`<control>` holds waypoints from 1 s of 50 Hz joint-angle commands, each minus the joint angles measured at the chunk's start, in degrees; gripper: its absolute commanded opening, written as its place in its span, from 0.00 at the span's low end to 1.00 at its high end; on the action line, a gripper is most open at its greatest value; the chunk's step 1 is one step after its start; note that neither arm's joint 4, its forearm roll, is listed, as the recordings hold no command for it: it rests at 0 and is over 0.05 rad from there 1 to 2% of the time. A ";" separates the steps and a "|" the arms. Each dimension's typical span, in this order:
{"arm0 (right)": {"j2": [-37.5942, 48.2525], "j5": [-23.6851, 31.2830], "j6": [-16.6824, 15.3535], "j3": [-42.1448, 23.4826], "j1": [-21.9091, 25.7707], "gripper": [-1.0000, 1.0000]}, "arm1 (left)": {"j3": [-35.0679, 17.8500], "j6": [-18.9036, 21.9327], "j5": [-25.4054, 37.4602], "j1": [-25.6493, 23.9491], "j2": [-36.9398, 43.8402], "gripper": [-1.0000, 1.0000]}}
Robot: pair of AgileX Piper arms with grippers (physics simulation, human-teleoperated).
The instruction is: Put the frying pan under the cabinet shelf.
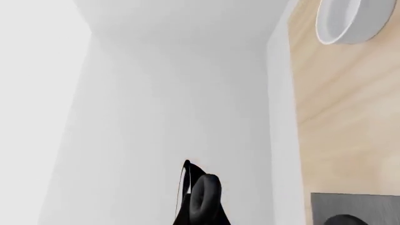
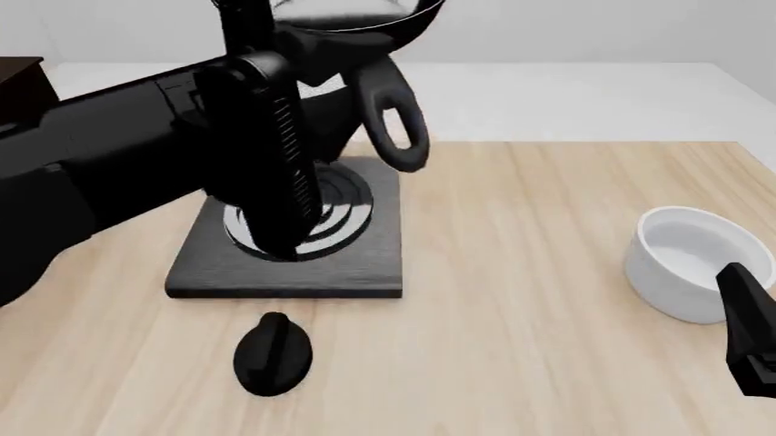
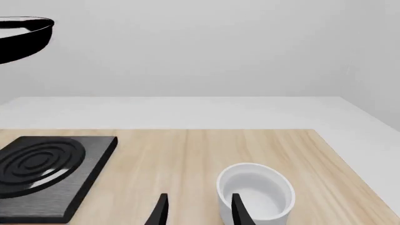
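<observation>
The frying pan (image 2: pixel 363 18) hangs high in the air above the stove plate, its rim cut off by the top of the front view. Its long handle slopes down to the loop end (image 2: pixel 398 123). My left gripper (image 2: pixel 285 45) is shut on the handle close to the pan. The loop end shows in the left wrist view (image 1: pixel 205 194). The pan's edge also shows in the right wrist view (image 3: pixel 22 37). A corner of the dark cabinet shelf (image 2: pixel 18 82) shows at the far left edge. My right gripper (image 3: pixel 198 211) is open and empty, low next to the white bowl.
The square black stove plate (image 2: pixel 291 245) with rings lies under the pan, with a black knob (image 2: pixel 273 354) in front of it. The white bowl (image 2: pixel 691 259) stands at the right, close to my right gripper (image 2: pixel 751 327). My left arm blocks much of the left side.
</observation>
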 commanded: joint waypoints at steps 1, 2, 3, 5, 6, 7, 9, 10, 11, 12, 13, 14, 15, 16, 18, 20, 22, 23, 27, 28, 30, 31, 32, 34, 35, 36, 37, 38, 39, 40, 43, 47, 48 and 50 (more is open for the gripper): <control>0.00 0.00 -0.01 0.00 0.00 1.00 | 7.04 -2.90 -2.71 6.34 -9.44 0.00; 0.00 0.00 0.00 0.00 0.01 1.00 | 7.82 -3.38 -2.94 6.40 -10.24 0.00; 0.00 0.00 -0.01 0.00 0.01 1.00 | 8.12 -3.45 -3.01 6.58 -10.40 0.00; 0.00 0.00 0.00 0.00 0.00 1.00 | 10.34 -3.21 -6.37 8.04 -10.94 0.00; 0.00 0.00 0.00 0.00 0.00 1.00 | 11.30 -3.19 -6.66 7.97 -11.29 0.00; 0.00 0.00 0.00 0.00 0.00 1.00 | 11.86 -3.83 -6.84 8.06 -11.79 0.00; -0.01 0.00 -0.02 0.00 0.01 1.00 | 13.45 -5.33 -8.23 8.75 -12.99 0.00; 0.00 0.00 0.00 0.00 0.01 1.00 | 14.83 -6.06 -9.10 9.00 -13.59 0.00; 0.00 0.00 -0.02 0.00 0.02 1.00 | 15.19 -6.90 -9.19 9.19 -14.02 0.00; 0.01 0.00 -0.01 0.00 0.00 1.00 | 15.35 -7.90 -9.19 9.35 -14.48 0.00; 0.01 0.00 -0.01 0.00 0.00 1.00 | 15.56 -8.62 -9.28 9.55 -14.87 0.00; 0.01 0.00 0.01 0.00 0.00 1.00 | 16.57 -9.15 -10.00 10.03 -15.25 0.00; 0.00 0.00 0.01 0.00 0.00 1.00 | 16.88 -9.72 -10.70 10.34 -15.34 0.00; 0.00 0.00 -0.01 0.00 0.00 1.00 | 18.19 -9.78 -11.81 10.80 -15.39 0.00; -0.01 0.00 0.00 0.00 0.02 1.00 | 18.34 -10.44 -11.74 11.35 -15.67 0.00; -0.01 0.00 -0.01 0.00 0.01 1.00 | 19.71 -12.02 -12.34 12.46 -16.58 0.00; 0.00 0.00 -0.01 0.00 0.00 1.00 | 20.42 -12.48 -12.67 13.13 -16.88 0.00; -0.01 0.00 -0.01 0.00 0.00 1.00 | 20.52 -13.11 -12.59 13.45 -17.26 0.00; 0.01 0.00 0.01 0.00 0.01 1.00 | 22.70 -14.94 -13.95 14.93 -18.60 0.00; 0.00 0.00 -0.01 0.00 0.01 1.00 | 22.80 -15.36 -14.39 15.61 -18.78 0.00; -0.01 0.00 0.01 0.00 0.00 1.00 | 22.79 -16.49 -13.87 16.72 -19.78 0.00; 0.00 0.00 0.00 0.00 0.02 1.00 | 23.31 -16.32 -14.11 16.87 -19.95 0.00; 0.00 0.00 -0.01 0.00 0.01 1.00 | 23.43 -16.58 -14.08 17.11 -20.09 0.00; 0.00 0.00 -0.01 0.00 0.00 1.00 | 24.11 -16.97 -14.33 17.41 -20.36 0.00; -0.01 0.00 0.00 0.00 0.01 1.00 | 24.54 -17.62 -14.57 18.03 -20.58 0.00; -0.01 0.00 0.00 0.00 0.01 1.00 | 24.54 -17.63 -14.57 18.03 -20.58 0.00; -0.01 0.00 -0.01 0.00 0.01 1.00 | 25.17 -17.96 -15.05 18.37 -20.60 0.00; -0.01 0.00 -0.01 0.00 0.01 1.00 | 25.25 -18.81 -14.95 18.78 -20.77 0.00; -0.01 0.00 -0.01 0.00 0.01 1.00 | 25.54 -19.43 -15.20 19.06 -20.81 0.00; -0.01 0.00 -0.01 0.00 0.01 1.00 | 25.67 -20.51 -15.18 19.32 -20.95 0.00; -0.01 0.00 -0.01 0.00 0.00 1.00 | 27.35 -21.36 -16.89 20.05 -20.31 0.00; 0.00 0.00 0.00 0.00 0.00 1.00 | 28.67 -23.07 -18.64 21.16 -19.18 0.00; 0.00 0.00 -0.01 0.00 0.00 1.00 | 29.10 -23.51 -19.36 21.57 -18.65 0.00; 0.00 0.00 -0.01 0.00 0.00 1.00 | 29.70 -23.77 -20.06 21.70 -18.20 0.00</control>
